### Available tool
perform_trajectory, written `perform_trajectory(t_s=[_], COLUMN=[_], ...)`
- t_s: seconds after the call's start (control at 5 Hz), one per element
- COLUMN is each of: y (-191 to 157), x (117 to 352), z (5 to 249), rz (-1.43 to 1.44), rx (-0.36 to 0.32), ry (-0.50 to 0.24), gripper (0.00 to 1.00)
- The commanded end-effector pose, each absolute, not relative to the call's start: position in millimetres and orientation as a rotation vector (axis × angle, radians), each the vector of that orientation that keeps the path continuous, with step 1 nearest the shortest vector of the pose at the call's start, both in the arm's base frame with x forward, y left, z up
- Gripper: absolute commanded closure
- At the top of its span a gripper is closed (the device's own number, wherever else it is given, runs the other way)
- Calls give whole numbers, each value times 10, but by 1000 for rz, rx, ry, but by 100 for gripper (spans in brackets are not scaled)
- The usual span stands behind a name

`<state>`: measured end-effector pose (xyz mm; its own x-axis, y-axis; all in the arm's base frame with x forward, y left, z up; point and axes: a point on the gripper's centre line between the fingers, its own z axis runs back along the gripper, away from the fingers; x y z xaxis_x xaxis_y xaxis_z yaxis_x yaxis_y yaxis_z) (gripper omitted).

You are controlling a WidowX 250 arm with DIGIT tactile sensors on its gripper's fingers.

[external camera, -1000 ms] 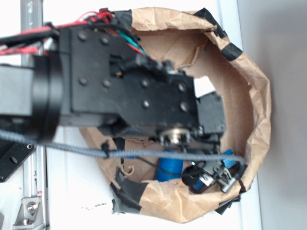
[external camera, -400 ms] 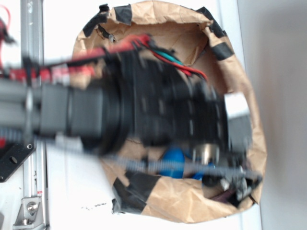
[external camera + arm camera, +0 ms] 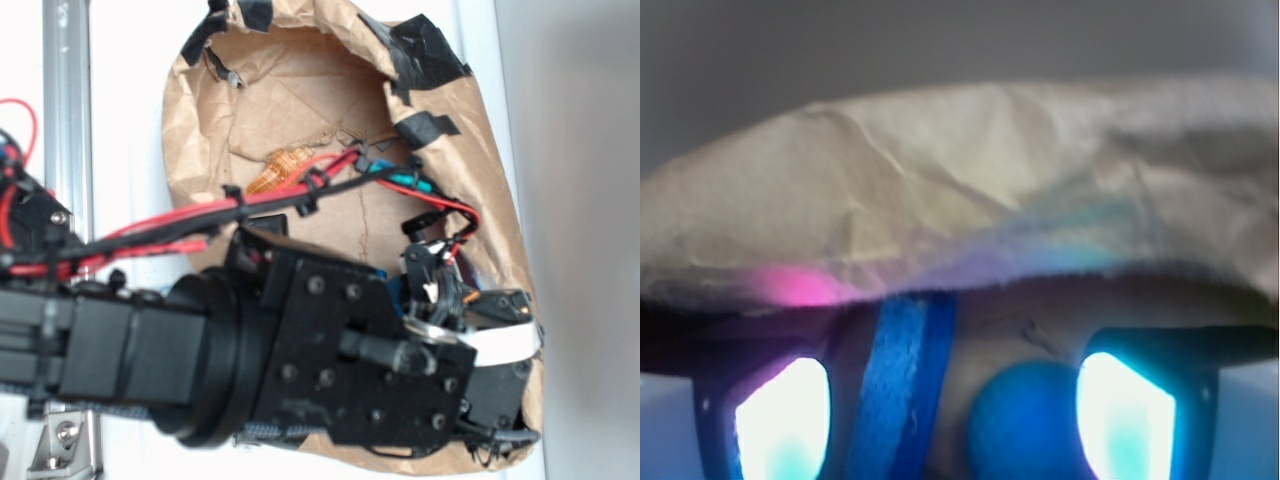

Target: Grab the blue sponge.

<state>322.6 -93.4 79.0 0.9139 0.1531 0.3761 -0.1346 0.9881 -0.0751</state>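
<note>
- Exterior view: I had the arm (image 3: pixel 300 370) reaching in from the left, its black wrist housing covering the lower half of the brown paper bag (image 3: pixel 300 110).
- The bag lay on a white surface (image 3: pixel 130 130); black tape patches (image 3: pixel 425 45) sat along its rim at the top and right.
- Red and black cables (image 3: pixel 200 215) ran from the left edge across the bag interior toward the gripper (image 3: pixel 455 300) at the bag's right wall.
- A small orange item (image 3: pixel 285 165) lay on the bag floor near the centre, just above the cables.
- I couldn't make out the blue sponge here; only a thin blue sliver showed at the housing edge and I couldn't tell what it belonged to.
- Pincer opening wasn't readable from this view.
- Wrist view: the gripper (image 3: pixel 950 415) had both fingers (image 3: pixel 775 420) well apart, glowing white-cyan at bottom left and bottom right. Nothing was held.
- The blue sponge (image 3: pixel 902 385) stood on edge between the fingers, tilted, nearer the left one, not visibly touching either.
- A round blue object (image 3: pixel 1025 420) sat just right of the sponge, close to the right finger.
- The crumpled paper wall of the bag (image 3: pixel 960 190) filled the frame behind both.
</note>
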Motion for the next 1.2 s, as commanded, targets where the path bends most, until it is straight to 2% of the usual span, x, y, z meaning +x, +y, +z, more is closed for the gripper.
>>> perform_trajectory(t_s=[0.0,0.2,0.4,0.6,0.8,1.0], y=[-981,-807,-681,-522,-529,-533], x=[3224,3183,3198,3197,3227,3229], z=[768,630,478,375,355,416], rz=[-86,-87,10,79,49,56], rx=[-113,-235,-211,-232,-178,-175], ry=[-498,-450,-316,-294,-312,-328], gripper=[0,0,0,100,100,100])
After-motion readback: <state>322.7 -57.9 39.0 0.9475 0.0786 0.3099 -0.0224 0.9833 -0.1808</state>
